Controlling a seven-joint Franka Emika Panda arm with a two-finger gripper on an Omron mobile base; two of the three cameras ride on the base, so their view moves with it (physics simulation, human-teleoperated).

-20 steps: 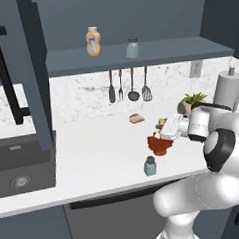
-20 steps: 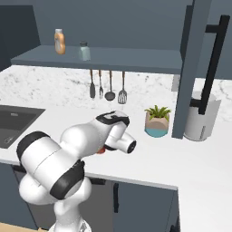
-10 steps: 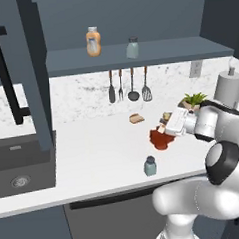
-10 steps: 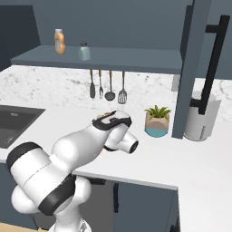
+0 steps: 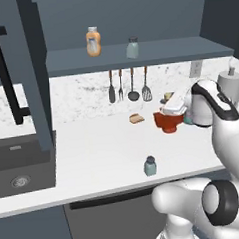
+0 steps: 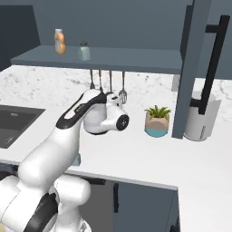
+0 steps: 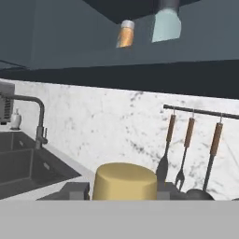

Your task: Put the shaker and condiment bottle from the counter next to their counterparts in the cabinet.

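The dark red-brown condiment bottle (image 5: 168, 122) hangs just above the counter under my gripper (image 5: 169, 112), which is shut on its neck. In the hand view its tan cap (image 7: 124, 182) sits between my dark fingertips (image 7: 74, 190). The small pale shaker (image 5: 150, 166) stands alone on the counter near the front edge, left of and below the gripper. On the cabinet shelf (image 5: 152, 55) stand the counterparts: an orange bottle (image 5: 92, 41) (image 6: 59, 41) (image 7: 125, 34) and a grey-capped shaker (image 5: 132, 47) (image 6: 83, 50) (image 7: 165, 23), above and left of the gripper.
Kitchen utensils (image 5: 128, 86) hang below the shelf. A small brown item (image 5: 136, 118) lies by the wall. A potted plant (image 6: 157, 121) and a paper towel roll (image 6: 201, 115) stand at right. The open cabinet door (image 5: 36, 71) hangs over the sink (image 5: 19, 167).
The gripper has risen and shifted right with the condiment bottle in it, lifting it off the counter. The shaker on the counter has not moved.
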